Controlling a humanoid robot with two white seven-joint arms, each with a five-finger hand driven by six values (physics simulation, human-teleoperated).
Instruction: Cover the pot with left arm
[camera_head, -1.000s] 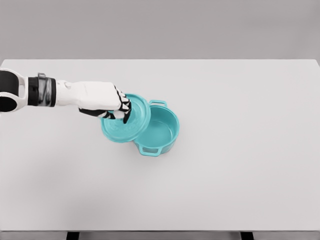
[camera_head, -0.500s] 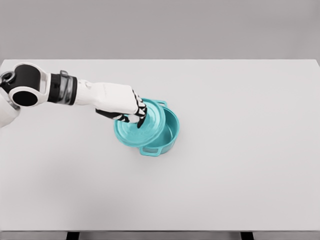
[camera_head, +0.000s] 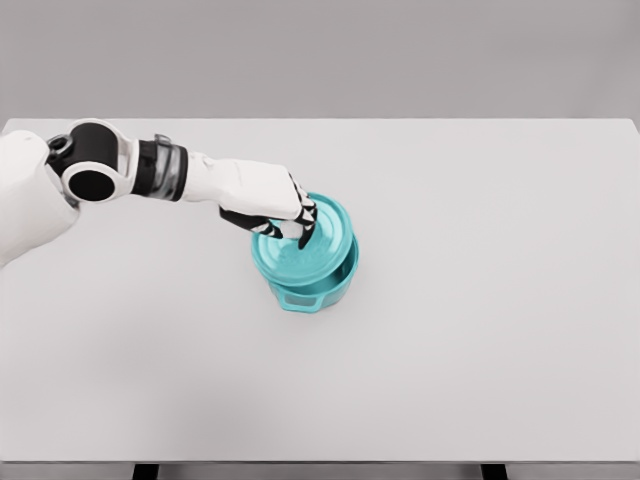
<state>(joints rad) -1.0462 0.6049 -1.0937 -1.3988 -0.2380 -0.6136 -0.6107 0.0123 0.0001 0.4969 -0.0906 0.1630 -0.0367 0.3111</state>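
I have the left robot hand pinching the teal lid from above, fingers curled down onto its top, and the lid sits over the teal pot near the middle of the desk, mostly covering it but looking tilted and shifted left, with a strip of pot interior showing on the right. By my read what's left is to centre it, seat it flat and let go; nothing else on the desk is in the way, right arm not visible
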